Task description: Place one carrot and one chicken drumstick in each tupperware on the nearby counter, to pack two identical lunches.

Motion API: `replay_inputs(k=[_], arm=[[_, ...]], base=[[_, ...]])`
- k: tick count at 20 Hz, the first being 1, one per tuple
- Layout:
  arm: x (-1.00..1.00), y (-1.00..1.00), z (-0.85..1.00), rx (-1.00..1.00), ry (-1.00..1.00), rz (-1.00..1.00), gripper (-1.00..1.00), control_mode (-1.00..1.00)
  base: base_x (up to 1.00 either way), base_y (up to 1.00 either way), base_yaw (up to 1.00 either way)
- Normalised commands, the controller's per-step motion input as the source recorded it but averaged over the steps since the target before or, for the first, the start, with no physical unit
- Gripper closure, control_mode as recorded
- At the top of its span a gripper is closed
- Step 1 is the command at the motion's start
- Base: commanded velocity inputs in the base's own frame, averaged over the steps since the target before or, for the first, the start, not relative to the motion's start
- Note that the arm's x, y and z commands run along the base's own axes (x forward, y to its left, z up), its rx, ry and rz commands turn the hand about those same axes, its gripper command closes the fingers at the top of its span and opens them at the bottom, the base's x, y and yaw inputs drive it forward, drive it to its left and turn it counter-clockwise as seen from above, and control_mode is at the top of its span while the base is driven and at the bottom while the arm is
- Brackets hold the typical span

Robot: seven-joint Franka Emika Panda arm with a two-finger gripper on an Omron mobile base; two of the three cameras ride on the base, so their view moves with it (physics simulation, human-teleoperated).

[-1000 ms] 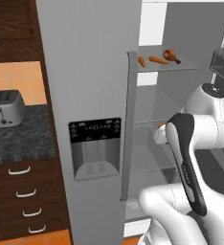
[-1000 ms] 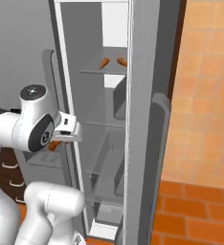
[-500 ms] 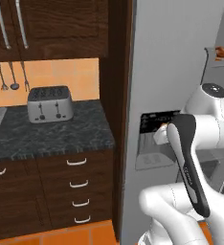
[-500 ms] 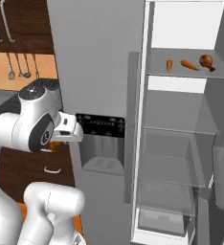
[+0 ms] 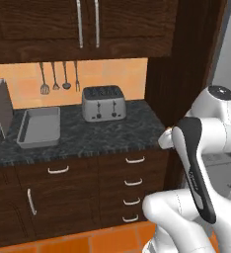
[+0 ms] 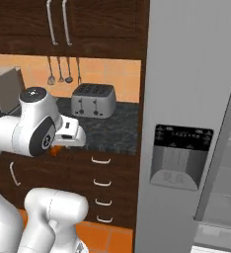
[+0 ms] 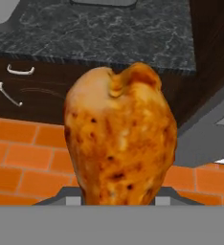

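Dark-cabinet kitchen with orange floor tiles below the pincer (image 7: 117,203). Clamped partway on a chicken drumstick (image 7: 119,141), held right at the fingertips, filling the hand view. Long axis running straight out along the pincer, fat browned end pointing away, bone end hidden low between the jaws. Beyond it, brown drawers with silver handles, then the bench (image 5: 97,136) of black marbled stone, with a grey tray (image 5: 38,127) and a toaster (image 5: 103,103) farther off. Risk: greasy meat slipping or swinging loose while travelling, dropping onto tiles; no tupperware clearly identifiable yet.
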Motion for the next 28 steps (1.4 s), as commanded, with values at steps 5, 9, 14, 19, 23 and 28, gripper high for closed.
replay_inputs(k=[5,9,14,19,23,28], arm=[[0.00,0.00,0.00,0.00,0.00,0.00,1.00,1.00],[0.00,0.00,0.00,0.00,0.00,0.00,1.00,1.00],[0.00,0.00,0.00,0.00,0.00,0.00,1.00,1.00],[0.00,0.00,0.00,0.00,0.00,0.00,1.00,1.00],[0.00,0.00,0.00,0.00,0.00,0.00,1.00,1.00],[0.00,0.00,0.00,0.00,0.00,0.00,1.00,1.00]], base=[[0.19,1.00,0.01],[0.37,0.85,0.00],[0.54,0.50,0.00],[0.83,0.03,0.00],[0.26,0.38,0.00],[0.34,0.49,-0.03]])
